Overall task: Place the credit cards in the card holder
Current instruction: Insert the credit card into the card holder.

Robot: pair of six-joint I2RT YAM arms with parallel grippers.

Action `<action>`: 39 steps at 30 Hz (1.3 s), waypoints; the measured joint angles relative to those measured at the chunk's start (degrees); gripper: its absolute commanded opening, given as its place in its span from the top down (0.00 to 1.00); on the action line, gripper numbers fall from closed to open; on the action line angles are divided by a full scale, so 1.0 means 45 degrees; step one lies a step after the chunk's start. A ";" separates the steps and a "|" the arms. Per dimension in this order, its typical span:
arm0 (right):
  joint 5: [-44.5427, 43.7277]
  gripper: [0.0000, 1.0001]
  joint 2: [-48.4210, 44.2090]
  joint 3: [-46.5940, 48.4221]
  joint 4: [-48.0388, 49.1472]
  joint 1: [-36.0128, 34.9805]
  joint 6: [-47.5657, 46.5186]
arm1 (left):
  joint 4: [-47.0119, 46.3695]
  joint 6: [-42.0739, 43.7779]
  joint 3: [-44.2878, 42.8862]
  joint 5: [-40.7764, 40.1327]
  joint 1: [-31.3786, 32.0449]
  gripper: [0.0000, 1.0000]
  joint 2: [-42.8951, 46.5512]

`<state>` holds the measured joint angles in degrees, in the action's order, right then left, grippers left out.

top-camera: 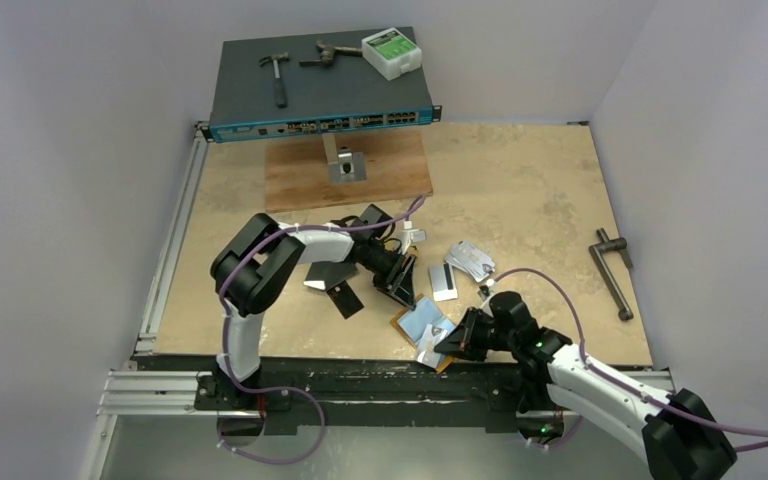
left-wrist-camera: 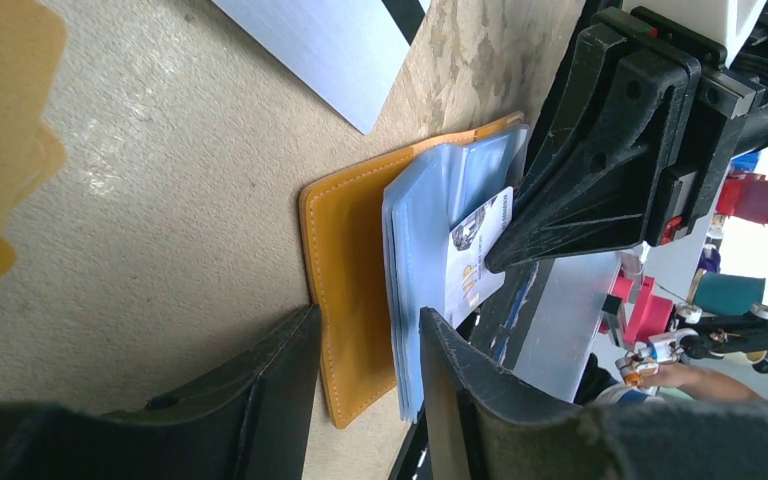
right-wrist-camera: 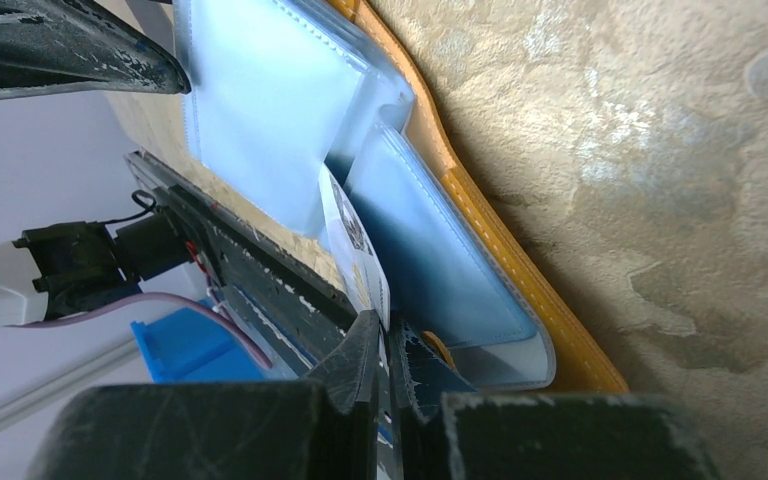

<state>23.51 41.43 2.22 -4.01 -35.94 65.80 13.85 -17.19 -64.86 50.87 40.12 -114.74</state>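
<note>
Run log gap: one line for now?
right end effector: shut on card, card partly in holder | left end effector: open, over holder

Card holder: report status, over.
Left fingers open, straddling card holder edge. Right fingers shut on white card, its tip among the plastic sleeves. Holder lies open, orange cover down. Nothing seen blocking the card.

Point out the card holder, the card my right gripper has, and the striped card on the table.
card holder (left-wrist-camera: pixel 345 250): left wrist view, on its orange cover.
held card (right-wrist-camera: pixel 355 245): right wrist view, on its printed white face.
striped card (top-camera: pixel 447 282): top external view, on its pale part beside the stripe.
</note>
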 measured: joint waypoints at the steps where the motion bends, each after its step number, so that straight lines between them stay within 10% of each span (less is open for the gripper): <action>1: 0.0005 1.00 0.0044 0.0000 0.0044 0.0000 -0.0005 | 0.0073 0.0039 -0.0044 0.0000 0.0010 0.59 -0.0015; 5: 0.0010 1.00 0.0044 0.0000 0.0053 0.0000 -0.0005 | 0.0107 0.0063 -0.0068 0.0068 0.0015 0.60 -0.0029; 15: 0.0092 1.00 0.0058 0.0000 0.0175 -0.0015 -0.0005 | 0.0117 -0.0039 -0.0204 0.1030 0.0083 1.00 -0.0588; 27: 0.0476 1.00 0.0282 -0.0024 0.0223 -0.0049 -0.0053 | 0.0335 -0.0267 -0.0112 0.1928 0.0257 1.00 -0.0928; 39: -0.0005 1.00 0.0617 0.0505 -0.0136 0.0010 -0.0612 | -0.0272 -0.1049 0.1783 0.0971 -0.2594 1.00 0.0767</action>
<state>23.49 44.21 4.49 -4.62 -35.90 63.05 12.62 -21.91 -56.84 55.24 28.45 -111.28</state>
